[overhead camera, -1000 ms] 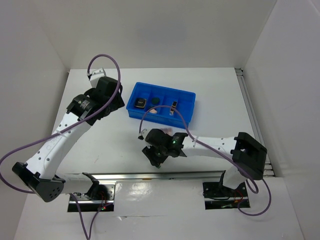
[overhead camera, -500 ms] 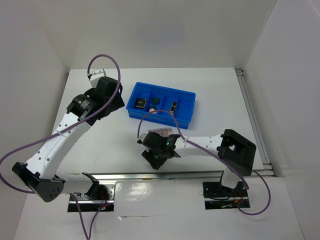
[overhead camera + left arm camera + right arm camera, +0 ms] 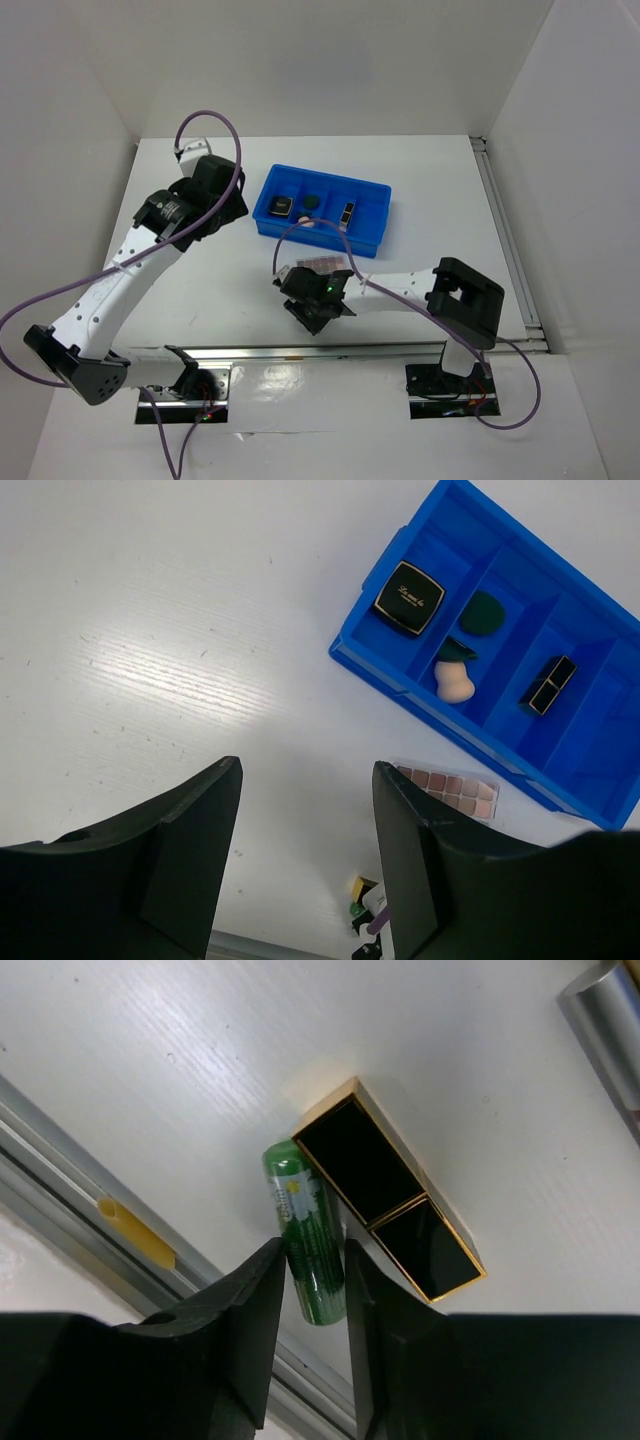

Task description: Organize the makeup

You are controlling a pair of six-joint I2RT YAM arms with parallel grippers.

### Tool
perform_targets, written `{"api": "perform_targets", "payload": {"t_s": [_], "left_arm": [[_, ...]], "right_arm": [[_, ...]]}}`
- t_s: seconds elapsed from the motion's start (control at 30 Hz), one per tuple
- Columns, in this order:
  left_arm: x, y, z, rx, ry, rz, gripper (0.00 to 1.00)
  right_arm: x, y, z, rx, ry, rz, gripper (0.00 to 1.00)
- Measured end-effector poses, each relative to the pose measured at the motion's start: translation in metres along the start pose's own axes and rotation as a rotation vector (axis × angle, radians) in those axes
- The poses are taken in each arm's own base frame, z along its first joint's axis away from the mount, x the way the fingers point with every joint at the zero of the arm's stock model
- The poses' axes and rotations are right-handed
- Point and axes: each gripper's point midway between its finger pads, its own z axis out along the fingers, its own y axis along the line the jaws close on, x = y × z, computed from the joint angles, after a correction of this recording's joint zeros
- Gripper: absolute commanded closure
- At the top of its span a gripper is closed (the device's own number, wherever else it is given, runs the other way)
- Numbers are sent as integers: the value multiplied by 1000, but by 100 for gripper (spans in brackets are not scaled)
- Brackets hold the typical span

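Observation:
My right gripper (image 3: 315, 1260) is low over the table near the front rail. Its fingers sit closed on either side of a green balm tube (image 3: 305, 1230). A black-gold case (image 3: 385, 1190) lies touching the tube. In the top view this gripper (image 3: 310, 318) is just below the pinkish palette (image 3: 322, 263). The blue tray (image 3: 262, 200) holds the black square compact (image 3: 282, 205), the dark green round piece (image 3: 312, 200), the peach sponge (image 3: 303, 220) and another black-gold case (image 3: 347, 213). My left gripper (image 3: 305, 810) is open and empty, hovering left of the tray (image 3: 370, 660). No pencil shows.
A metal rail (image 3: 60, 1210) runs along the table's front edge, close beside the green tube. The end of a silver cylinder (image 3: 605, 1010) lies at the top right of the right wrist view. White walls enclose the table on three sides.
My right arm has folded further left and its gripper has shifted slightly left, uncovering the palette. The left arm has not moved.

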Motion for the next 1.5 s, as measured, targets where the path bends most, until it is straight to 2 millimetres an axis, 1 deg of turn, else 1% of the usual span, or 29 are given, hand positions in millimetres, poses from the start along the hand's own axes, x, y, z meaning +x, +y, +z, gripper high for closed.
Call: {"api": "perform_targets", "payload": {"t_s": [0.07,0.1,0.13,0.2,0.3,0.37,0.4,0.47,0.5,0.53,0.57,0.63,0.67,0.7,0.8,0.87,0.93,1.07,1.13,1.17,1.23,1.27,1.3,1.33,1.37,1.43,1.5], "left_arm": [[0,0,0,0,-2,-1,32],[-1,1,-1,1,-3,-2,32],[-1,1,-1,0,-3,-2,32],[0,1,0,-1,-2,0,32],[2,2,1,-5,2,3,32],[4,2,2,-7,5,6,32],[5,3,2,-9,7,8,32],[5,3,2,-10,7,8,32],[5,3,3,-11,6,7,32],[4,4,2,-14,3,6,32],[3,5,2,-16,0,4,32],[1,7,0,-17,-12,-2,32],[-1,7,-3,-14,-19,-7,32],[-3,9,-5,-9,-27,-13,32],[-8,13,-13,2,-48,-28,32],[-10,14,-15,3,-56,-33,32],[-10,14,-15,0,-58,-32,32],[-10,15,-12,-13,-60,-26,32],[-10,15,-12,-15,-62,-26,32],[-10,16,-12,-16,-63,-26,32],[-11,16,-12,-17,-64,-25,32],[-11,16,-12,-17,-65,-26,32],[-11,16,-12,-18,-65,-26,32],[-11,16,-12,-18,-65,-26,32],[-11,16,-12,-18,-65,-25,32],[-11,16,-12,-18,-65,-25,32],[-11,16,-12,-18,-65,-25,32]], "right_arm": [[-2,1,-6,6,4,-5,69],[-6,1,-11,12,-4,-8,69],[-13,2,-18,17,-21,-9,72],[-33,1,-37,28,-77,-9,72],[-69,-3,-66,36,-181,5,72],[-88,-13,-81,55,-236,26,72],[-94,-20,-86,67,-253,37,72],[-105,-42,-91,101,-276,78,72],[-109,-58,-92,121,-281,106,72],[-109,-67,-93,134,-279,125,73],[-113,-91,-95,166,-286,175,73],[-121,-132,-101,214,-302,273,73],[-127,-148,-104,231,-313,318,73],[-134,-169,-108,255,-327,381,73],[-158,-217,-115,287,-384,539,73],[-163,-240,-112,292,-399,623,73],[-163,-252,-103,291,-389,674,73],[-166,-266,-73,286,-344,729,72],[-161,-267,-57,278,-315,737,70],[-160,-267,-53,277,-309,738,69],[-160,-267,-45,268,-300,739,59],[-160,-267,-42,266,-297,740,50],[-160,-268,-38,264,-292,740,33],[-161,-269,-35,263,-290,744,27],[-162,-270,-32,264,-289,741,23],[-161,-270,-27,262,-280,736,22],[-161,-270,-27,261,-280,733,27]]}}
